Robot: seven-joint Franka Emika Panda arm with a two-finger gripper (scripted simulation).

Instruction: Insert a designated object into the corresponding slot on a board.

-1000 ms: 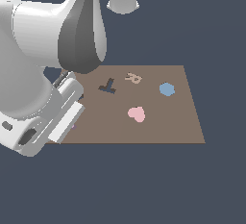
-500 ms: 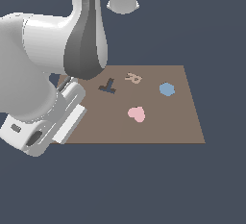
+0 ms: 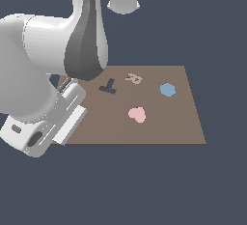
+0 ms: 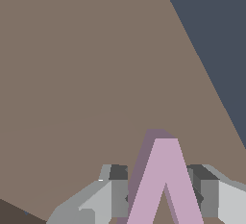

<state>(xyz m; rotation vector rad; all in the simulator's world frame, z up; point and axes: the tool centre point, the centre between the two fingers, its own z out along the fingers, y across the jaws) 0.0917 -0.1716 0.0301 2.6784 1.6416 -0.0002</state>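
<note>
Wrist view: our gripper has its two fingers either side of the lilac V piece, flush against both legs, so we read it as clamped on the piece. The piece sits over the brown board; whether it touches the surface we can't tell.

Exterior view: the arm fills the exterior view's left and hides the piece. Past it on the board we see the pink heart, then the dark T shape and blue hexagon, then the tan R farthest back. We can see only an edge of the V slot, at the wrist view's lower left.
</note>
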